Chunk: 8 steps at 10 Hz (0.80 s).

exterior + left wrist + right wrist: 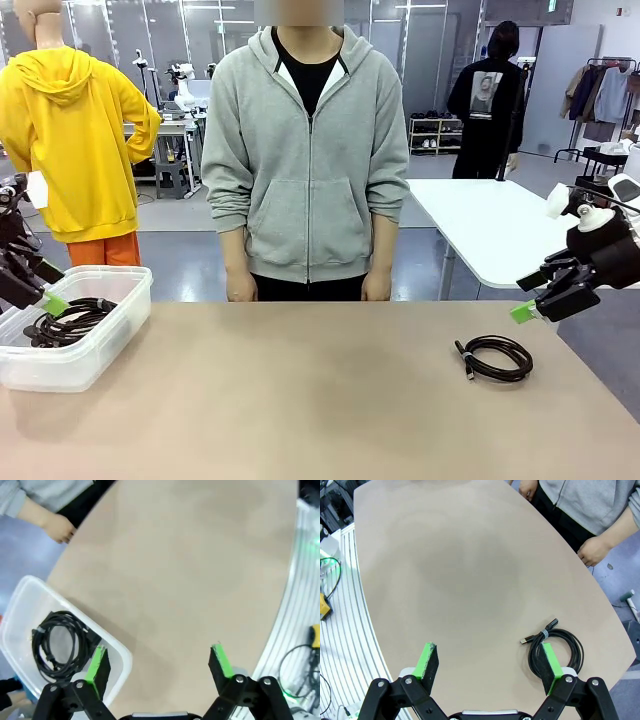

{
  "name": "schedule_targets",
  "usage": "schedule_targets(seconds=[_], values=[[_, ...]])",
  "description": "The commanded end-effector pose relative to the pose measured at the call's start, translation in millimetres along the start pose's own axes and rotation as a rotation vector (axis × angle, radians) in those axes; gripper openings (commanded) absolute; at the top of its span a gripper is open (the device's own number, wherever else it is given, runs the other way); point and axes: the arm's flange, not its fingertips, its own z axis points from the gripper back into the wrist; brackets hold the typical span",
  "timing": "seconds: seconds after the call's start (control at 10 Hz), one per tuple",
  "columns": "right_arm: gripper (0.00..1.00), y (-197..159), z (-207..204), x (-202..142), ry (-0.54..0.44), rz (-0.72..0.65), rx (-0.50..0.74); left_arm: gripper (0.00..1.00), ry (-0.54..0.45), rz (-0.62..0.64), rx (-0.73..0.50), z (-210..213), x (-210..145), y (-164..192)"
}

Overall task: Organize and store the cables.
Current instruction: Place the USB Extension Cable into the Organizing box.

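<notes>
One coiled black cable lies on the tan table at the right, its plug end pointing left; in the right wrist view this cable sits just past the right fingertip. My right gripper hovers open above and to the right of it, nothing between its fingers. Coiled black cables rest inside a clear plastic bin at the table's left edge. My left gripper hangs open over that bin, and the left wrist view shows the bin with the coiled cables below its open fingers.
A person in a grey hoodie stands at the far side, hands hanging by the table edge. The wide middle of the tan table is bare. A white table stands behind at right.
</notes>
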Motion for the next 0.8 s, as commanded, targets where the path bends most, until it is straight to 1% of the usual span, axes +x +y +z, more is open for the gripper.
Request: schedule_targets(seconds=[0.0,0.7], values=[[1.00,-0.7,-0.8,3.0,-0.001,-0.017,-0.012,1.00,-0.002,0.027,-0.003,2.0,-1.1,0.3],[1.00,-0.7,-0.8,3.0,-0.001,-0.017,-0.012,1.00,-0.002,0.027,-0.003,2.0,-1.1,0.3]])
